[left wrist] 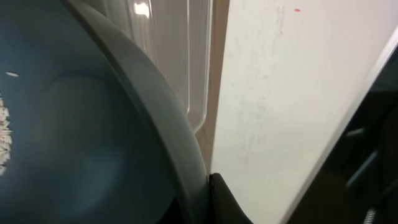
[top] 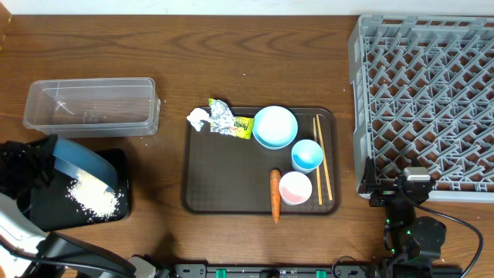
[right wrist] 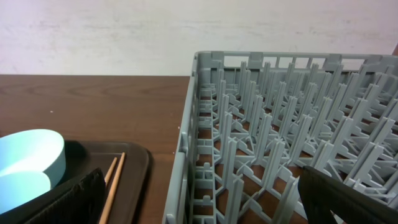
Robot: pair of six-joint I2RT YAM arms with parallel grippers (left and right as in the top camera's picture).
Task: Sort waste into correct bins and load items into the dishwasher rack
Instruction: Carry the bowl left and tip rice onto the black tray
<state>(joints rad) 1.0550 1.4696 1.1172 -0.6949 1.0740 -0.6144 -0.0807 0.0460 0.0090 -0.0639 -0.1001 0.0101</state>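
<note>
My left gripper (top: 46,166) is shut on the rim of the large dark-blue bowl (top: 81,162), holding it tilted over the flat black tray (top: 77,220). White rice (top: 94,199) lies heaped on that tray. In the left wrist view my left gripper's finger (left wrist: 208,186) pinches the bowl's rim (left wrist: 155,124), and a few grains (left wrist: 3,137) cling inside. The tissue (top: 198,118), foil (top: 222,116), snack packet (top: 242,127), light-blue bowl (top: 275,127), blue cup (top: 307,155), pink cup (top: 295,188), chopsticks (top: 322,158) and carrot (top: 275,194) lie on the brown tray (top: 224,177). My right gripper (top: 394,181) is open and empty at the grey rack's (top: 357,93) front left corner.
The clear tub (top: 93,123) stands empty behind the black tray and shows in the left wrist view (left wrist: 180,56). The right wrist view shows my open right gripper (right wrist: 199,199), the rack's pegs (right wrist: 286,124), the chopsticks (right wrist: 112,180) and the light-blue bowl (right wrist: 31,155).
</note>
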